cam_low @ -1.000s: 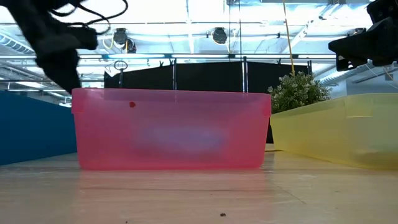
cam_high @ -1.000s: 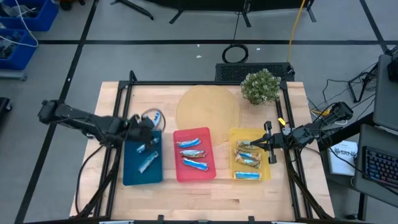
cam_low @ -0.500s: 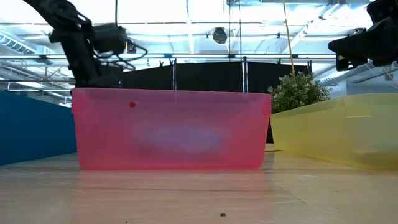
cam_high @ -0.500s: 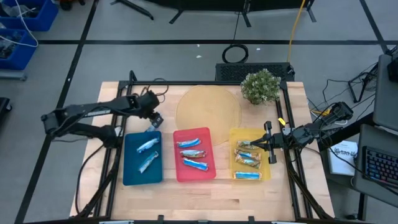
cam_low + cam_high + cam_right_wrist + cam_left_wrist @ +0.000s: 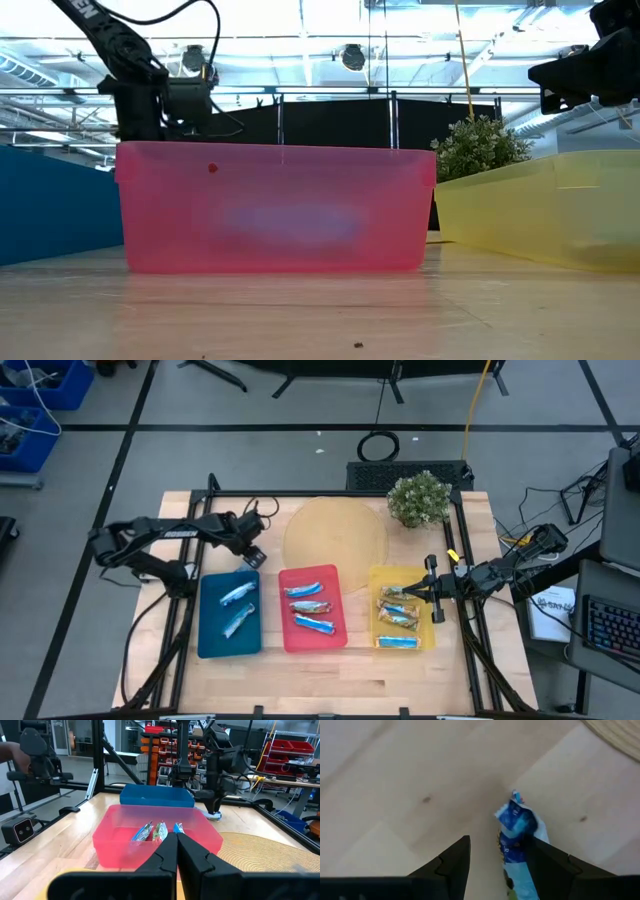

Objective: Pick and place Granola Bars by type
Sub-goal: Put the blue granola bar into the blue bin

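Sorting looks nearly done: shiny wrapped granola bars (image 5: 305,607) fill the blue, red and yellow trays, one bright blue bar (image 5: 517,820) lies behind the flat blue tray (image 5: 209,635), between the closing left hand's (image 5: 495,857) fingers.

Three trays are sitting side by side across the middle of the bench (image 5: 330,670). The left tray (image 5: 212,640) is holding two bars (image 5: 236,606). The middle tray (image 5: 290,637) is holding three bars (image 5: 308,606), lying one behind another. The right tray (image 5: 428,640) is holding a cluster of bars (image 5: 397,618). A disc (image 5: 335,532) is lying behind the middle tray, and a plant (image 5: 419,499) is standing just beside the disc's right edge, at the back. One more bar (image 5: 517,827) is lying on the bench behind the left tray, under the left gripper (image 5: 250,552). The right gripper (image 5: 410,591) is hanging over the right tray.
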